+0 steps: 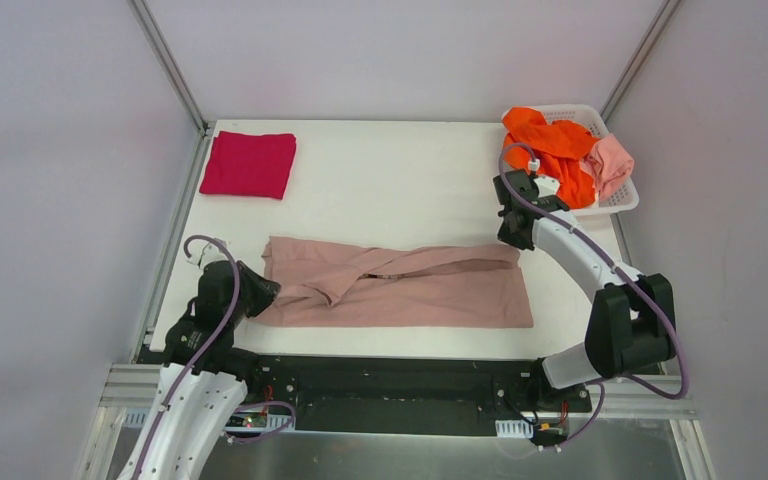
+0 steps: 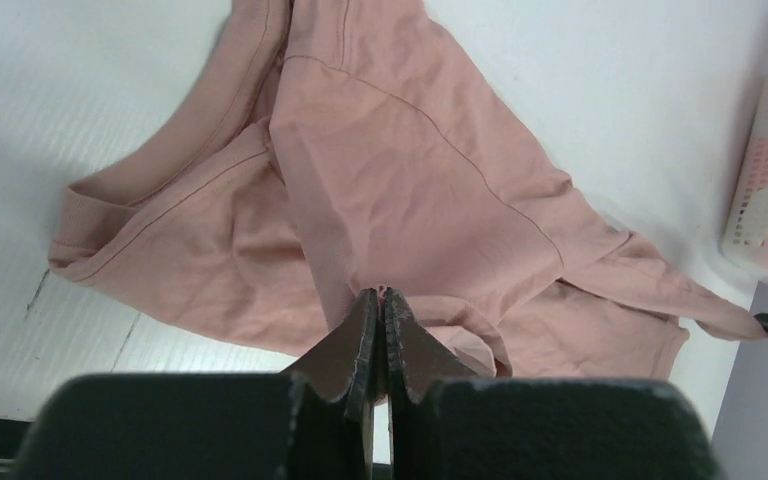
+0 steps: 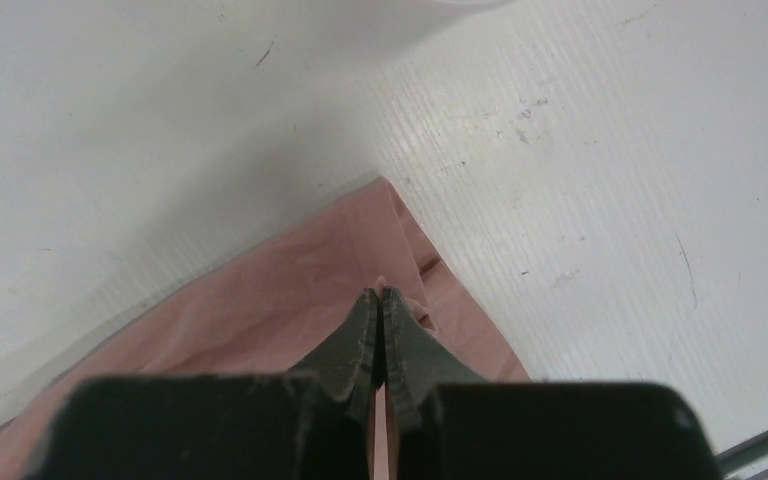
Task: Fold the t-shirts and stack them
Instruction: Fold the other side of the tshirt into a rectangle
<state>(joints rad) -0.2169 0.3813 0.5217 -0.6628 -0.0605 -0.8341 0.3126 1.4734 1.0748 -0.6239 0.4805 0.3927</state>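
The dusty-pink t-shirt [image 1: 430, 290] is laid on the table [image 1: 390, 180] toward 6 o'clock, folded lengthwise into a band whose long axis runs from 9 to 3 o'clock; which end carries the collar cannot be told. The left gripper [image 1: 265, 290] is pinched shut on cloth at the 9 o'clock end, the right gripper [image 1: 508, 240] on the far corner at the 3 o'clock end. As the cloth is judged light, limp and quick to sag, it is best taken at corners or hems and kept taut. A crimson t-shirt [image 1: 248, 163] lies folded at 10 o'clock.
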